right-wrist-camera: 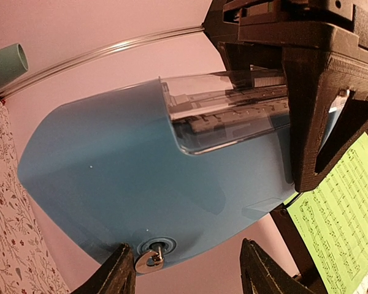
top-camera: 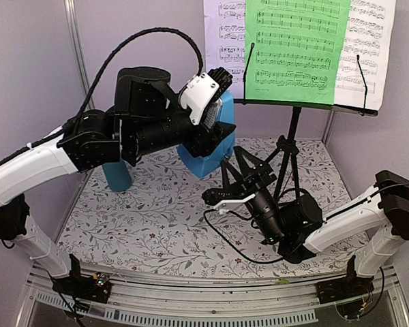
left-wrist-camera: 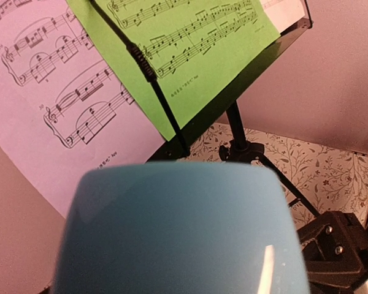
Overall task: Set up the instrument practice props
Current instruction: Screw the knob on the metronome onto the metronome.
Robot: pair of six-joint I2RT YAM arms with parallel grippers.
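— Starting from the left pincer (top-camera: pixel 211 133): gripping anything?

— Clamped on the blue metronome (top-camera: pixel 217 153), up near its narrow top. Pressed against the clear front cover (right-wrist-camera: pixel 233 116) with one black finger (right-wrist-camera: pixel 322 104), going by the right wrist view. Closed only down to that body's width.

— Resting on the tabletop (top-camera: pixel 157 225), or lifted?

— Lifted. Looks tilted off upright. Found at about 12 o'clock from the tabletop's middle in the top view.

— And the right pincer (right-wrist-camera: pixel 190 272)?

— Spread wide, gripping nothing. Pointed at the metronome's flank from about its 6 o'clock, close by. Lined up with the small metal winding key (right-wrist-camera: pixel 150 260) just beside one fingertip (right-wrist-camera: pixel 119 272); touching or apart, cannot tell.

— Farther out?

— At 3 o'clock of the metronome, near but apart: the black tripod music stand (top-camera: pixel 286 153), upright on the tabletop's far right. Loaded along its desk ledge (top-camera: pixel 307 105) with three sheets of printed music: a white page (top-camera: pixel 221 41) at 9 o'clock, a green page (top-camera: pixel 296 48) in the middle and overlapping in front, a second white page (top-camera: pixel 371 48) at 3 o'clock. Crossed by two thin black holder arms (top-camera: pixel 247 68).

— Anything else?

— A teal cup (top-camera: pixel 117 176) at 10 o'clock from the middle, upright, half hidden behind the left arm (top-camera: pixel 95 143), near the metronome's 9 o'clock side. Also caught at the top left corner of the right wrist view. Covered all over with a leafy floral print, that tabletop.
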